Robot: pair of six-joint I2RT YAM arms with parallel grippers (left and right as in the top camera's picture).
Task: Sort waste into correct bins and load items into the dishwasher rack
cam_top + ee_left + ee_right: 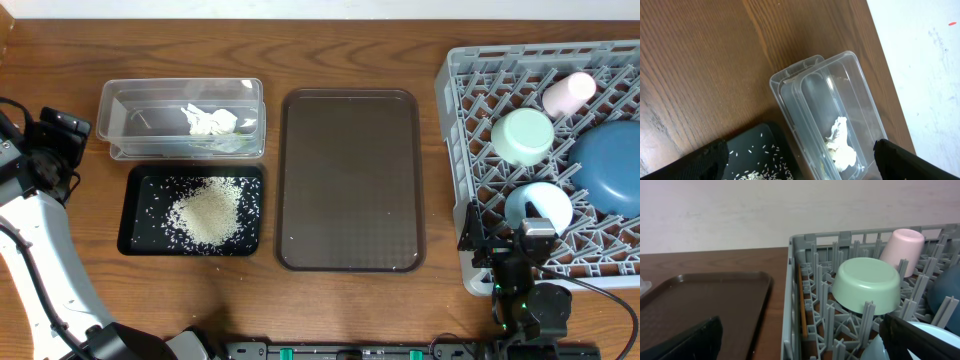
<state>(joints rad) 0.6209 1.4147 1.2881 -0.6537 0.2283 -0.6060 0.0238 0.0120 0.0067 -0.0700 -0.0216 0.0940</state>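
Left gripper point(800, 150): fingers spread wide, nothing between them. It hangs above the spot where the clear tub point(125, 100) meets the black tray point(140, 240)

Right gripper point(800, 330): also wide and carrying nothing. It sits low at the near-left side of the dishwasher rack point(452, 150), and its camera looks along the rack's left wall

Waste: the rice grains point(208, 212) lie heaped in the black tray, with loose ones scattered round the heap. The crumpled paper point(210, 120) lies in the clear tub. I cannot pick out the yellow-green packet for certain in any view

Items: the pink cup point(568, 93), the mint-green bowl point(522, 135), the dark-blue bowl point(610, 165) and the light-blue bowl point(538, 205) are all inside the rack. The mint-green one is base up among the pegs, and the cup leans tilted behind it

Brown serving tray point(350, 180): flat between the bins and the rack; I see no task thing on it

Relation that counts: the light-blue bowl lies just beyond the right gripper, toward the far side of the table, near the rack's front edge. It is round, so it has no long axis to line up with. The right arm is much the nearer; the left is well apart, across the table

Stage, as I judge it: close to finished

Next move, as I judge it: draw the right arm back and up, keeping the fingers off the rack wall and the bowl's rim
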